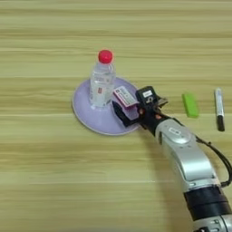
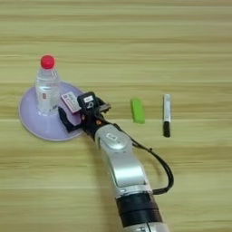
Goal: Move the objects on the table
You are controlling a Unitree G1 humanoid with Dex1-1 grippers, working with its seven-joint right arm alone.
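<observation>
- My open jaws (image 1: pixel 128 108) were at the red-and-white box (image 1: pixel 124 97) over the lilac plate (image 1: pixel 90 118), the bottle (image 1: pixel 102 80) standing right beside them.
- Green block (image 1: pixel 190 105) and marker pen (image 1: pixel 219 108) sat apart on the bench (image 1: pixel 54 181).

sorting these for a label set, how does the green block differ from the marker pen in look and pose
The green block is bright green all over; the marker pen is grey with a black end nearest the camera. The block is short and wide; the pen is long and slim. The block lies a little slanted; the pen points almost straight away from the camera. Both lie flat on the bare table, right of the lilac plate, untouched by the tool.
</observation>
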